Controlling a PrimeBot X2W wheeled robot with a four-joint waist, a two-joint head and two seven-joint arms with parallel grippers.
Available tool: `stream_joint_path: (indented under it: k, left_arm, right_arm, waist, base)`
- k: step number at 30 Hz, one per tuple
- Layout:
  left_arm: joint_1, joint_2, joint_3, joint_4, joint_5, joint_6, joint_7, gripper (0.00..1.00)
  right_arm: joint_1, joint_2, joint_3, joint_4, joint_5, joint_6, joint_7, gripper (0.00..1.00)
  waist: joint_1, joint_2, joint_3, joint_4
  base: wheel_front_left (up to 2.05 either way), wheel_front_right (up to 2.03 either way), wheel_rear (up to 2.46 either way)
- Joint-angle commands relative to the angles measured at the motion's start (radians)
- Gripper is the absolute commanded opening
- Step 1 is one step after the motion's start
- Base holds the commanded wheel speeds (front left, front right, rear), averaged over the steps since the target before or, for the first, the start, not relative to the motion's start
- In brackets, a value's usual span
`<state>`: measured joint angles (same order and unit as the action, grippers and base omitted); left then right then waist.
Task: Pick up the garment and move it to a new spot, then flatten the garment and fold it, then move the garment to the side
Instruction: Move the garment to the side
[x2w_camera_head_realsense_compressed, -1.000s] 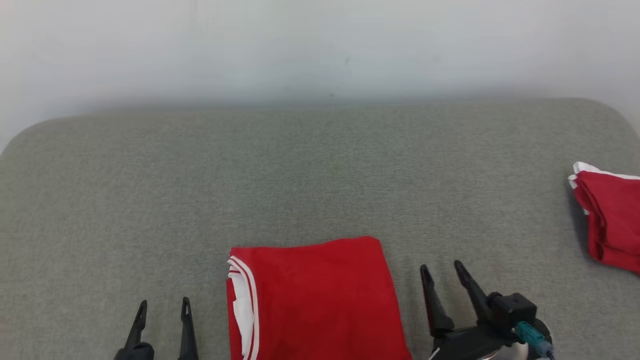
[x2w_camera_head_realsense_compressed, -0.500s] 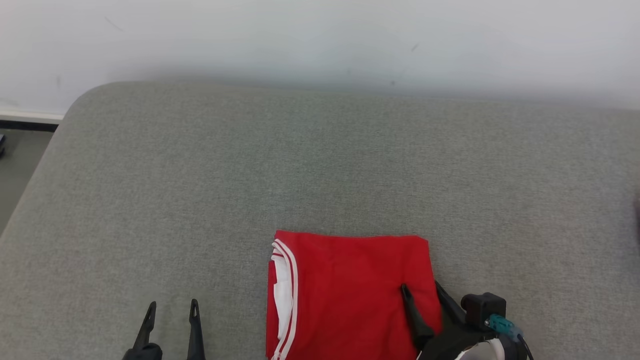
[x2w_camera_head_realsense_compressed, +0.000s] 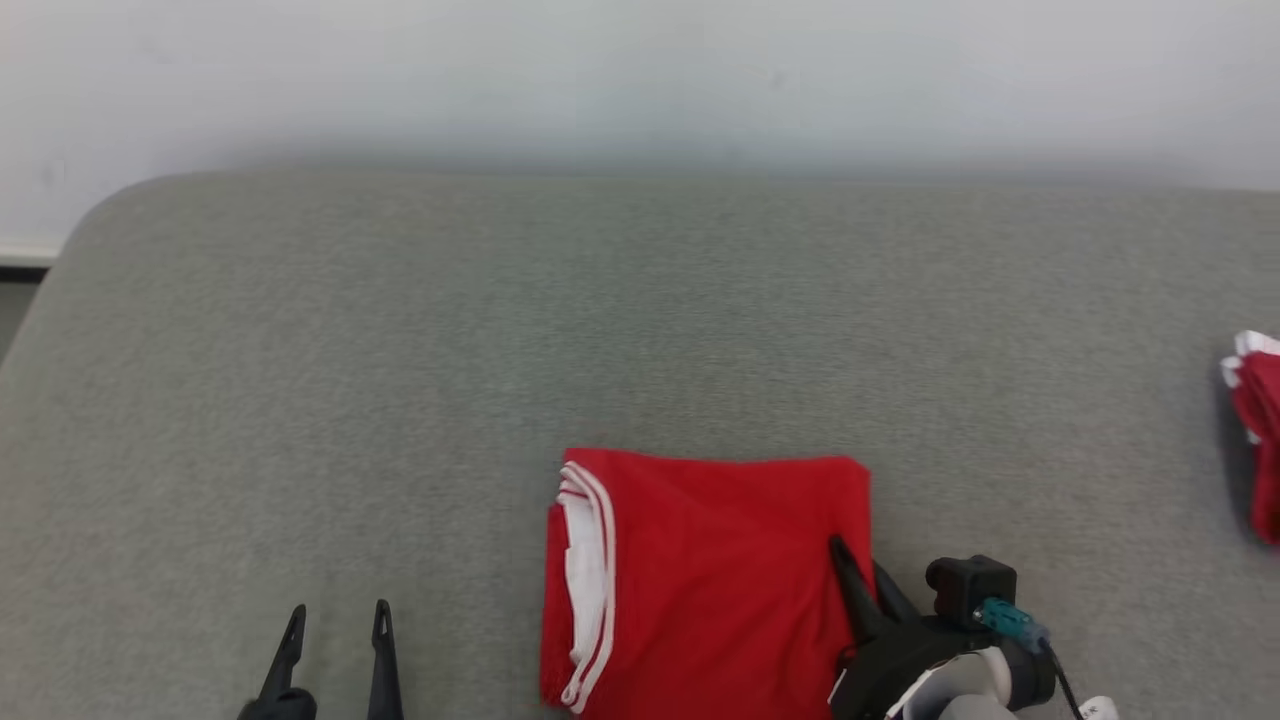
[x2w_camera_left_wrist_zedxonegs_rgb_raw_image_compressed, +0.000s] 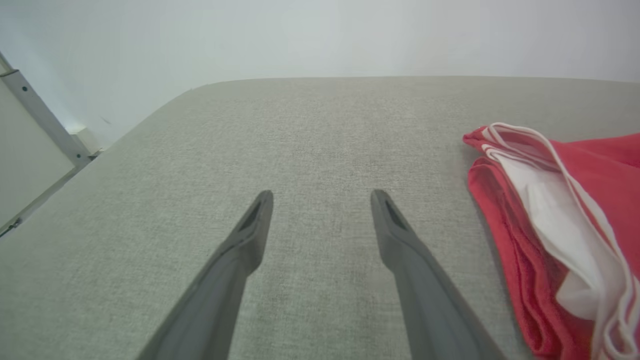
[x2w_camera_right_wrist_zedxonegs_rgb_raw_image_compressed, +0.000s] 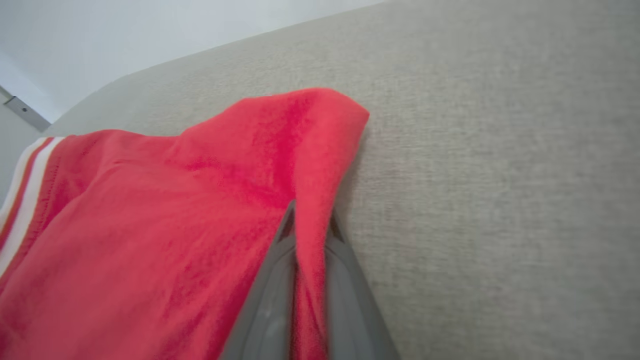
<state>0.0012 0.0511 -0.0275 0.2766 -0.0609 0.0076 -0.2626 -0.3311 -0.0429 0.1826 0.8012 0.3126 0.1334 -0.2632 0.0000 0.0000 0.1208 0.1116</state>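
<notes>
The garment (x2w_camera_head_realsense_compressed: 710, 580) is a folded red piece with white-striped trim, lying near the front edge of the grey padded surface (x2w_camera_head_realsense_compressed: 600, 330). My right gripper (x2w_camera_head_realsense_compressed: 858, 570) is shut on the garment's right edge. In the right wrist view the red cloth (x2w_camera_right_wrist_zedxonegs_rgb_raw_image_compressed: 200, 210) is pinched in a ridge between the right gripper (x2w_camera_right_wrist_zedxonegs_rgb_raw_image_compressed: 310, 217) fingers. My left gripper (x2w_camera_head_realsense_compressed: 335, 625) stands open at the lower left, clear of the cloth. In the left wrist view the left gripper (x2w_camera_left_wrist_zedxonegs_rgb_raw_image_compressed: 322, 195) points over bare fabric, with the garment's striped edge (x2w_camera_left_wrist_zedxonegs_rgb_raw_image_compressed: 555, 225) to its right.
A second red and white folded garment (x2w_camera_head_realsense_compressed: 1258, 430) lies at the far right edge. A pale wall (x2w_camera_head_realsense_compressed: 640, 80) rises behind the surface. The surface's rounded left corner (x2w_camera_head_realsense_compressed: 90, 220) drops to the floor.
My right gripper has moved left onto the garment's right edge and shut on it. The head camera has shifted between frames. The left gripper stays open in place.
</notes>
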Motion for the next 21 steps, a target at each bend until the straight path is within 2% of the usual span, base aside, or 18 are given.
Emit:
stream_joint_path:
  k: [1,12,21]
  left_arm:
    - [0.012,0.000,0.007,0.000,0.004,-0.005,-0.003,1.00]
    - [-0.033,-0.001,-0.004,0.002,0.020,-0.028,-0.003,1.00]
    - [-0.064,0.000,-0.028,0.003,0.038,-0.037,-0.003,1.00]
  right_arm:
    - [0.013,-0.013,-0.012,-0.006,-0.007,-0.005,0.000,0.00]
    - [0.075,-0.008,-0.074,-0.067,-0.044,-0.004,-0.001,0.00]
    - [0.083,-0.008,-0.070,-0.094,-0.007,-0.004,-0.001,0.00]
  waist:
    - [0.0000,0.0000,-0.015,-0.087]
    - [0.0000,0.0000,-0.018,-0.394]
    - [0.0000,0.0000,0.016,-0.555]
  base:
    - [0.00,0.00,0.00]
    - [0.00,0.00,0.00]
    - [0.00,0.00,0.00]
